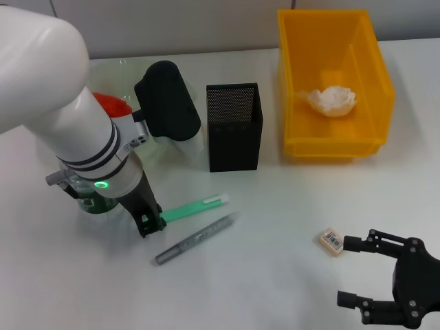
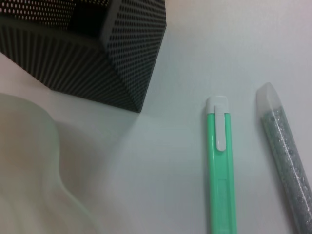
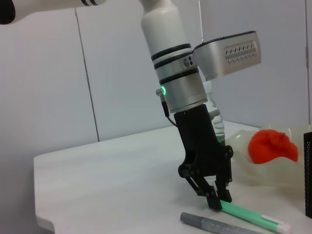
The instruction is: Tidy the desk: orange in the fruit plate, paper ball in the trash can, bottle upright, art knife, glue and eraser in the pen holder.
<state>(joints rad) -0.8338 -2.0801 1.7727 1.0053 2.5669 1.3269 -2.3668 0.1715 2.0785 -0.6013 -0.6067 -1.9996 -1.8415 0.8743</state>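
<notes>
The green art knife (image 1: 196,207) lies flat on the table, with the grey glue (image 1: 196,239) stick just in front of it. My left gripper (image 1: 152,220) reaches down onto the knife's near end, fingers closing on it (image 3: 219,200). The black mesh pen holder (image 1: 234,127) stands behind them. Off to the right lies the eraser (image 1: 332,242), and my right gripper (image 1: 344,270) sits open beside it, holding nothing. The paper ball (image 1: 332,100) rests in the yellow trash can (image 1: 295,82). The orange (image 3: 273,146) sits in the fruit plate (image 3: 258,168). The bottle (image 3: 214,117) stands upright behind my left arm.
My left arm's white body (image 1: 62,117) covers most of the fruit plate and bottle in the head view. The table's near left edge (image 3: 44,219) shows in the right wrist view. Bare tabletop lies between the glue and the eraser.
</notes>
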